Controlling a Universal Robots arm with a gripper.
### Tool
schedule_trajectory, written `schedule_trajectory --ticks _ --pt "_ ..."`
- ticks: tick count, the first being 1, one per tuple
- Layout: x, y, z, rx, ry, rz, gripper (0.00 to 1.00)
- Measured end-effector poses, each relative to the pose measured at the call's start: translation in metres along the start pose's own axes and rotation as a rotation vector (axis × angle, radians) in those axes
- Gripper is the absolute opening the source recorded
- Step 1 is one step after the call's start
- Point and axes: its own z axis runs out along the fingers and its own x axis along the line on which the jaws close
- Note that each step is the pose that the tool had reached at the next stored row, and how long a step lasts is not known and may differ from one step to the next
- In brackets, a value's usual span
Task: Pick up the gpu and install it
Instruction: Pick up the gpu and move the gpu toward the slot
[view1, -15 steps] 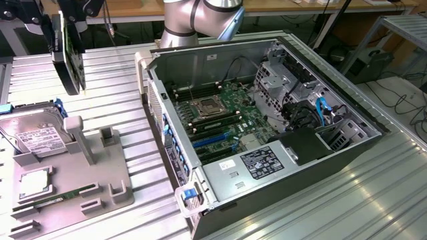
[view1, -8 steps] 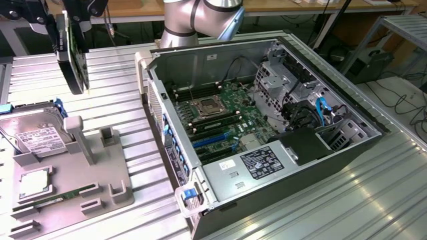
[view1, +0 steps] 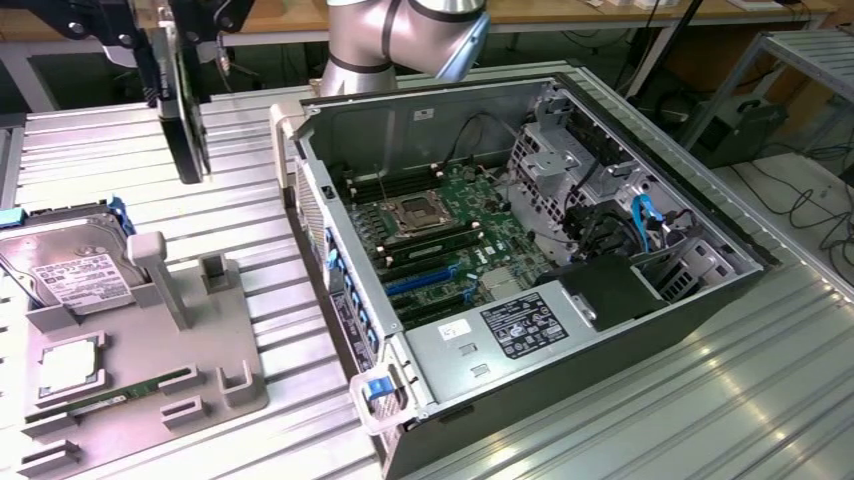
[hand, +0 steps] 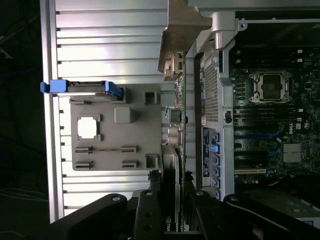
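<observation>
Item 1, claw (view1: 176, 25): I am seeing it clamped on the top edge of the gpu (view1: 183, 110), its fingers (hand: 150, 215) pressing on both flat faces. Gripping that edge is leaving the lower edge free, presumably the one meant for a slot.

Item 2, gpu: it is hanging upright in the air, well clear of the surface (view1: 641, 420), on the exterior view's left of the open case (view1: 441, 95) and beyond the grey tray (view1: 134, 370). In the wrist view its pale metal bracket (hand: 180, 30) is pointing away from the claw. I judge the card lifted but not yet over the case.

Item 3, case: it is lying on its side with the panel off, so the motherboard (view1: 454, 215) and its blue slots (view1: 420, 280) are facing upward for a straight descent.

Item 4, tray: it is carrying a hard drive (view1: 67, 270) standing between posts, a processor chip (view1: 64, 372) and a green memory stick (view1: 127, 392) in shaped seats, each kept in a fixed place for picking.

Item 5, surface: ribbed bright metal is running under tray and case alike.

Item 6, room: a wooden bench (view1: 561, 12) is standing behind the arm (view1: 400, 40), and cables (view1: 801, 200) are trailing across the floor on the exterior view's right.
</observation>
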Motion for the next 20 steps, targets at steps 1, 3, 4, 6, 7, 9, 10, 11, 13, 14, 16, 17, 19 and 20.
schedule_trajectory --ticks 1,3,4,6,7,9,10,11,13,14,16,17,19,20 --pt "-0.002 0.0001 0.0002 0.0000 0.0000 0.000 0.27" --pt "-0.007 0.0002 0.0004 0.0000 -0.0001 0.000 0.27" --pt "-0.008 0.0002 0.0005 0.0000 0.0000 0.000 0.27" --pt "-0.012 0.0003 0.0007 0.0004 0.0000 0.000 0.27" --pt "-0.013 0.0003 0.0008 0.0006 0.0000 0.000 0.27" --pt "-0.018 0.0004 0.0011 0.0013 -0.0001 0.000 0.27" --pt "-0.020 0.0005 0.0012 0.0014 -0.0001 0.000 0.27" --pt "-0.022 0.0005 0.0013 0.0017 0.0000 0.000 0.27" --pt "-0.027 0.0006 0.0018 0.0019 -0.0001 0.000 0.27" --pt "-0.029 0.0007 0.0020 0.0023 -0.0001 0.000 0.27" --pt "-0.033 0.0008 0.0023 0.0026 -0.0001 0.000 0.27" --pt "-0.035 0.0008 0.0023 0.0028 -0.0001 0.000 0.27" --pt "-0.038 0.0009 0.0026 0.0030 -0.0001 0.000 0.27" --pt "-0.039 0.0009 0.0027 0.0031 -0.0001 0.000 0.27"
